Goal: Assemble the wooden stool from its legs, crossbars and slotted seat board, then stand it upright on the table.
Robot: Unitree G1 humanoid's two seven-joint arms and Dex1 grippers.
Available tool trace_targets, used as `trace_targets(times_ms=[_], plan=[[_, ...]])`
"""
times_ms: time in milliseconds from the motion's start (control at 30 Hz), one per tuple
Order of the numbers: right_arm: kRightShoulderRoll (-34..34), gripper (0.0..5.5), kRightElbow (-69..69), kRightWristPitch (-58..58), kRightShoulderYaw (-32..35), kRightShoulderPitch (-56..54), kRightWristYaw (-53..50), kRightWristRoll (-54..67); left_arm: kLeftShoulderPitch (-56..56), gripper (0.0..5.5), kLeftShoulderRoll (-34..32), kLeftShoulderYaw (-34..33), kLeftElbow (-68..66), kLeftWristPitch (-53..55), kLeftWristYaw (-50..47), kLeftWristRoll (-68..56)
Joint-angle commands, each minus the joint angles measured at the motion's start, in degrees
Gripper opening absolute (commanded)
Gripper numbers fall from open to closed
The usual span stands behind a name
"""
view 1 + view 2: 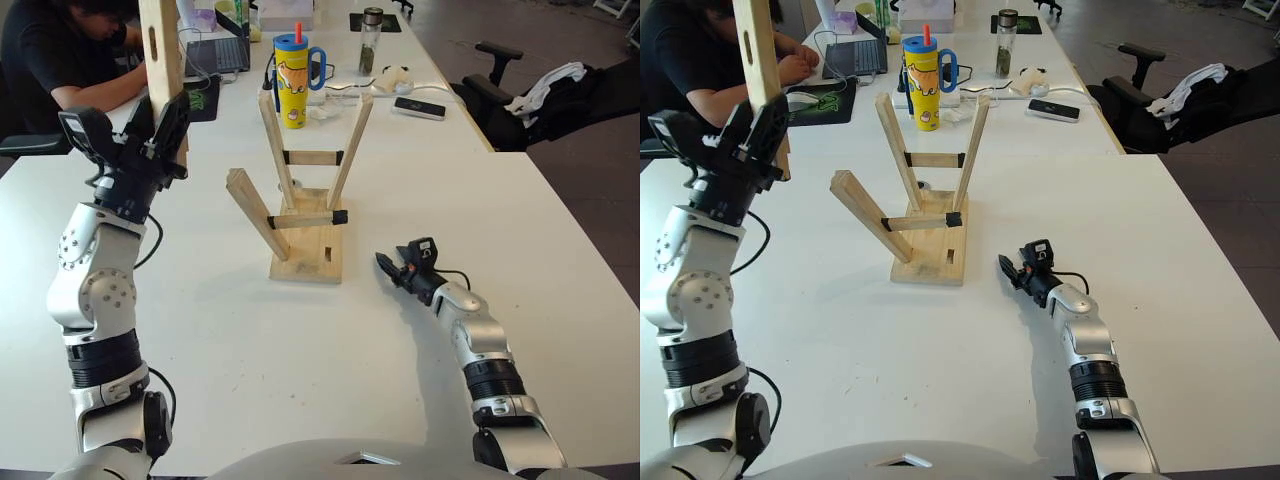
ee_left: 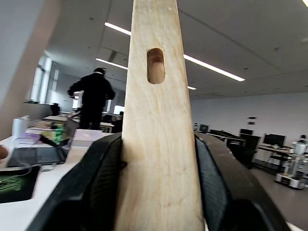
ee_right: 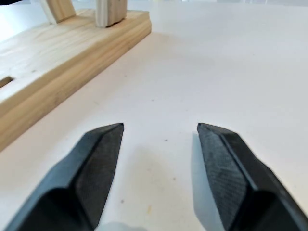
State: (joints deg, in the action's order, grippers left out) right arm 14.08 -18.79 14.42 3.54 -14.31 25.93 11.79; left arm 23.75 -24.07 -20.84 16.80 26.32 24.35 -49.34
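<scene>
The slotted seat board [image 1: 308, 250] lies flat on the white table [image 1: 300, 360]. Three wooden legs [image 1: 276, 150] stand up from it, two of them joined by a crossbar [image 1: 314, 157] with black ends; another such crossbar sticks out from the third leg, its far end free. My left gripper [image 1: 165, 125] is raised at the left, shut on a fourth wooden leg [image 2: 159, 120] that points upward and has an oval slot. My right gripper [image 1: 388, 270] rests low over the table just right of the seat board, open with nothing between its fingers [image 3: 103, 159].
Behind the stool stand a yellow mug with a blue handle [image 1: 294, 80] and a bottle [image 1: 371, 42], with a phone [image 1: 419, 107] nearby. A laptop [image 1: 215, 52] and a seated person are at the far left. An office chair [image 1: 500, 80] is beyond the table's right edge.
</scene>
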Motion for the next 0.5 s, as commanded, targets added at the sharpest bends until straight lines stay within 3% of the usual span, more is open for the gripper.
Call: trace_targets(times_ms=[33,233,400,500], plan=[[3.66,2.84,-1.94,-0.37,0.75,-3.08,4.06,0.43,6.84,2.02,-6.84,0.92,8.41,13.65,0.28,-19.76],[12.95,2.84,6.94,12.79,0.93,-2.97,22.64,10.27,4.09,2.02,-5.06,9.77,13.93,20.28,-2.44,-29.8],[29.2,3.6,17.73,32.03,-1.55,0.65,45.98,23.54,-4.65,2.02,-3.28,19.36,12.18,21.06,3.87,-23.38],[31.25,4.07,17.84,39.04,1.12,-2.45,49.13,29.57,-6.85,2.02,-4.6,24.08,8.48,20.51,10.7,-17.28]])
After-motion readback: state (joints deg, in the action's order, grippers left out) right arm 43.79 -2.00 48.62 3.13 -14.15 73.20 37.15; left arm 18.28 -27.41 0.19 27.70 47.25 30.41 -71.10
